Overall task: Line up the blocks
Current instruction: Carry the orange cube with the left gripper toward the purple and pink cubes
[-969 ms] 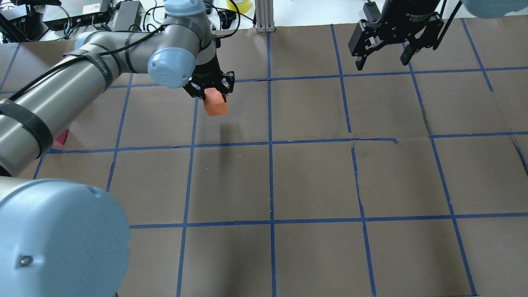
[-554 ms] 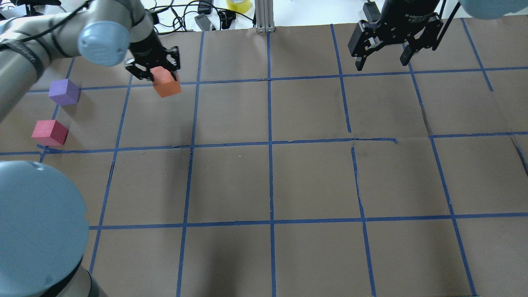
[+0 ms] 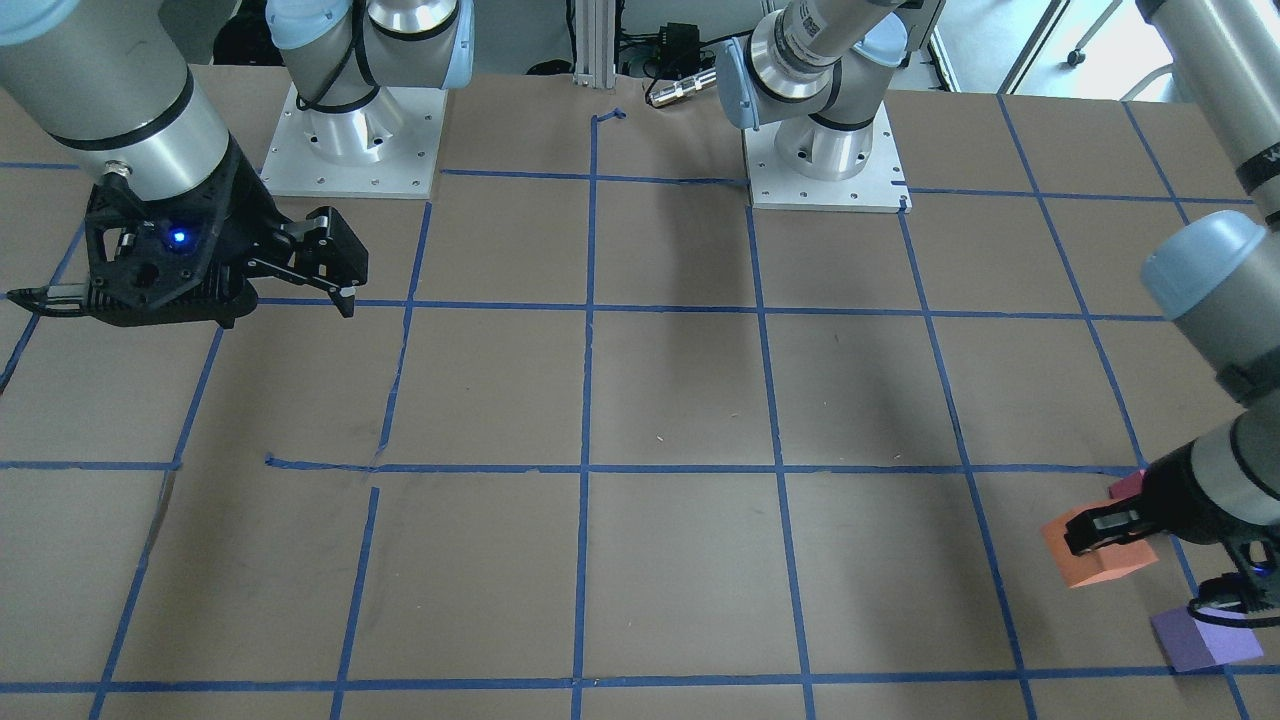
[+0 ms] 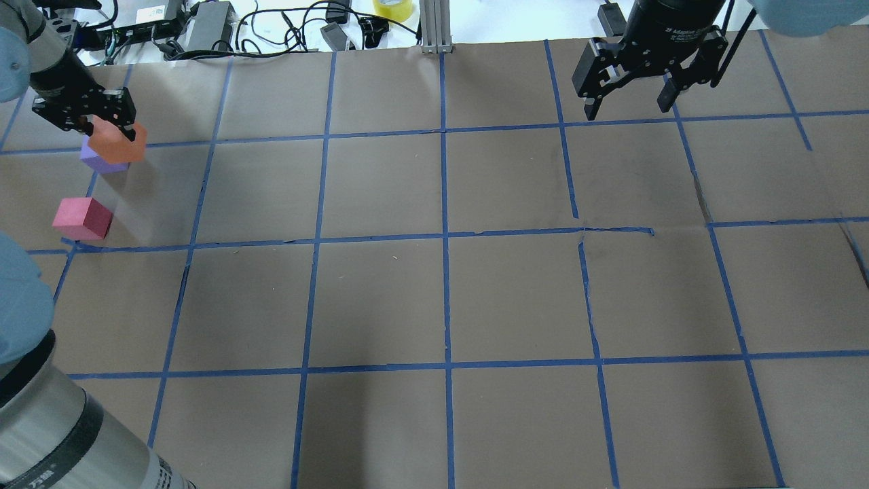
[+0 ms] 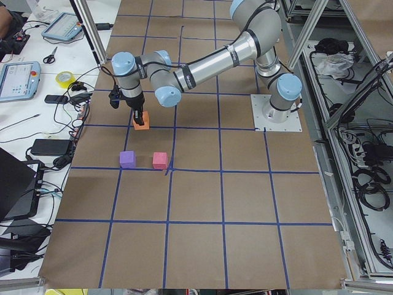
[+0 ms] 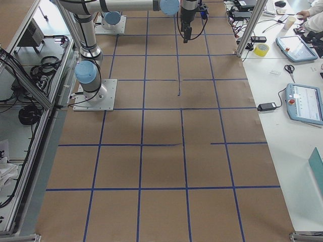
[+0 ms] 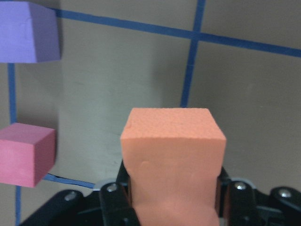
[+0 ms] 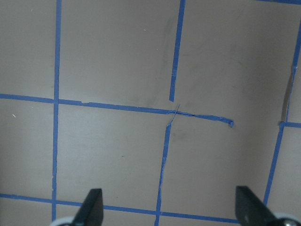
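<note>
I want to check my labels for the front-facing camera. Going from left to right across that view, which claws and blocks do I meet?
From the left: right claw → orange block → purple block. The red-pink block is left out: it overlaps the orange block sideways.

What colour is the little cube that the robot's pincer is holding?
Orange. The orange cube shows best in the left wrist view, close up.
</note>
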Robot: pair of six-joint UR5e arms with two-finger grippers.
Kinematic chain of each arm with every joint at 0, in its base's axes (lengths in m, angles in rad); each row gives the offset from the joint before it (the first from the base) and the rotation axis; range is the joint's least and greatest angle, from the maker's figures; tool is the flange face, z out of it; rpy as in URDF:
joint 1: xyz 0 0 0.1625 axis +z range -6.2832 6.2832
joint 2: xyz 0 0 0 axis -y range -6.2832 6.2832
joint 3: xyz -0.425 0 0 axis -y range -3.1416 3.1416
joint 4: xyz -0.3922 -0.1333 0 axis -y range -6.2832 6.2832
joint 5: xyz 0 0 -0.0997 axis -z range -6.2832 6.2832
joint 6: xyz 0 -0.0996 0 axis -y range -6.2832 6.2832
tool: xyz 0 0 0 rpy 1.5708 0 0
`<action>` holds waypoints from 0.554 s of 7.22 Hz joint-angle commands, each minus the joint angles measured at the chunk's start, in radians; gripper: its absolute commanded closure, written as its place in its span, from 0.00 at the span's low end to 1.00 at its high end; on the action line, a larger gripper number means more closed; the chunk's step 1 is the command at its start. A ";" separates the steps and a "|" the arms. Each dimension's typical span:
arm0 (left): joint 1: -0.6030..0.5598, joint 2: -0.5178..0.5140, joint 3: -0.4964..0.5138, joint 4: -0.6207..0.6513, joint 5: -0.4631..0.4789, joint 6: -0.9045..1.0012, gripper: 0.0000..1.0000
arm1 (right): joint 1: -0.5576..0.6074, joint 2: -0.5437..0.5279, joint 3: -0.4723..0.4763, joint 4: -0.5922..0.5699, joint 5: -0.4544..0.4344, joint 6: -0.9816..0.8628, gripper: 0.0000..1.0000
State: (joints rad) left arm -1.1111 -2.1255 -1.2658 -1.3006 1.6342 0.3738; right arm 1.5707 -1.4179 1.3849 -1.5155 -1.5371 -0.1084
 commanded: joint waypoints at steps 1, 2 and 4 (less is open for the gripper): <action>0.079 -0.057 0.054 0.003 0.003 0.149 1.00 | 0.000 -0.001 0.000 -0.002 0.000 0.001 0.00; 0.082 -0.073 0.056 0.004 0.004 0.148 1.00 | 0.000 -0.001 0.000 -0.002 0.002 0.001 0.00; 0.111 -0.105 0.054 0.067 -0.004 0.183 1.00 | 0.000 -0.001 0.000 0.000 0.000 0.001 0.00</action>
State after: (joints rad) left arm -1.0204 -2.2085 -1.2120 -1.2621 1.6350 0.5358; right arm 1.5708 -1.4189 1.3852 -1.5161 -1.5360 -0.1076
